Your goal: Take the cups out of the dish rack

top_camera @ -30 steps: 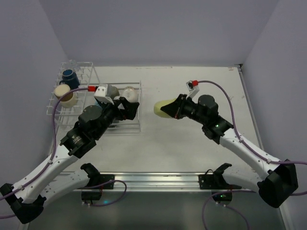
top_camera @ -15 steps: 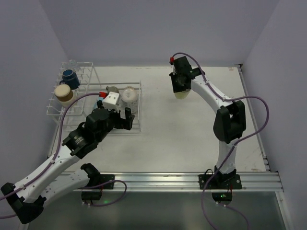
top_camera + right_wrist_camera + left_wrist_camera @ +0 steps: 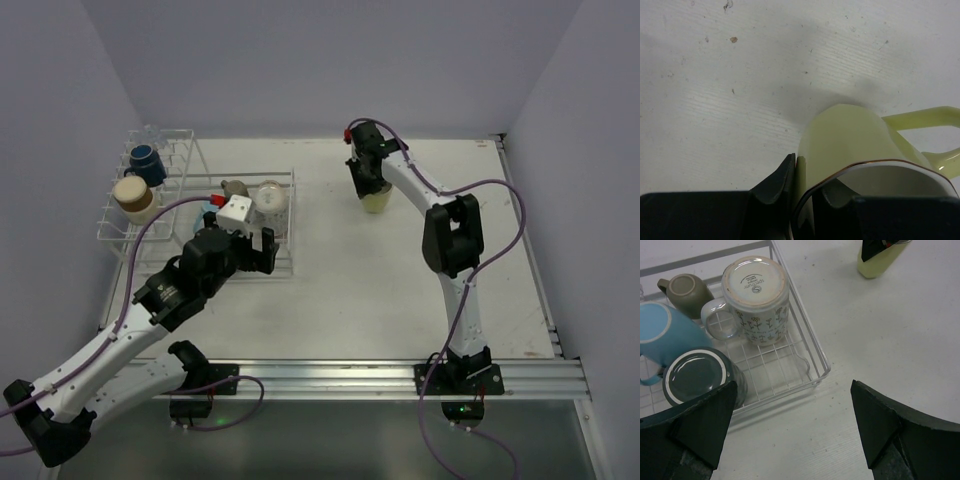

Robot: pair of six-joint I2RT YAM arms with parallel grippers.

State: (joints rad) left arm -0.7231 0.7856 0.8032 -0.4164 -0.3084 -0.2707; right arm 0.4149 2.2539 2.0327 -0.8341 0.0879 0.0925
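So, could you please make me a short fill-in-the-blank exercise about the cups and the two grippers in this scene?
1. The right gripper is shut on the rim of a cup whose colour is pale ______.
2. The left gripper hovers over the dish rack with its jaws ______.
3. The white flowered mug in the rack stands ______ down.
Missing words: yellow-green; open; upside.

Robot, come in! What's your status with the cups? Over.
Right gripper shut on yellow-green cup, outside dish rack. Left gripper open over its corner. White mug, others inside. Nothing blocking.
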